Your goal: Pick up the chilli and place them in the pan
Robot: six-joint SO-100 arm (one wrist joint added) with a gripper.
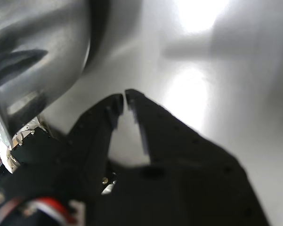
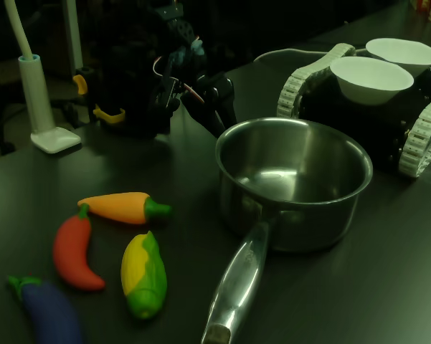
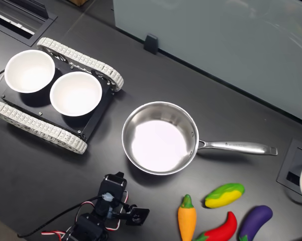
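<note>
Table (image 3: 271, 70): dark, wide, carries everything you need.

Tracked base (image 3: 55, 103) with two white bowls (image 3: 75, 94): largest item, well apart from the toys, no part in your task.

Pan (image 2: 294, 179): sits mid-table, empty in both exterior views, handle running toward the second exterior view's right. Nothing is placed yet.

Arm (image 3: 108, 213): folded low near the pan's rim, on the side away from the handle. In the first exterior view it sits behind the pan, dim and hard to read.

Toys: corn (image 2: 145, 272), orange carrot-shaped toy (image 2: 122, 207) and eggplant (image 2: 49, 309) lie clustered with the chilli (image 2: 75, 251). The chilli lies flat on the table between them, touching nothing you hold.

Gripper (image 1: 125, 100): jaws together at the tips, nothing between them. Only the wrist view settles this; both exterior views leave it too small or dark.

Progress, as I judge it: you are at the start. Reach, grasp, carry and drop all remain.

View differences: the wrist view shows pan wall and bare table, no chilli. The second exterior view cuts the chilli at its lower edge; the first exterior view shows it whole.
</note>
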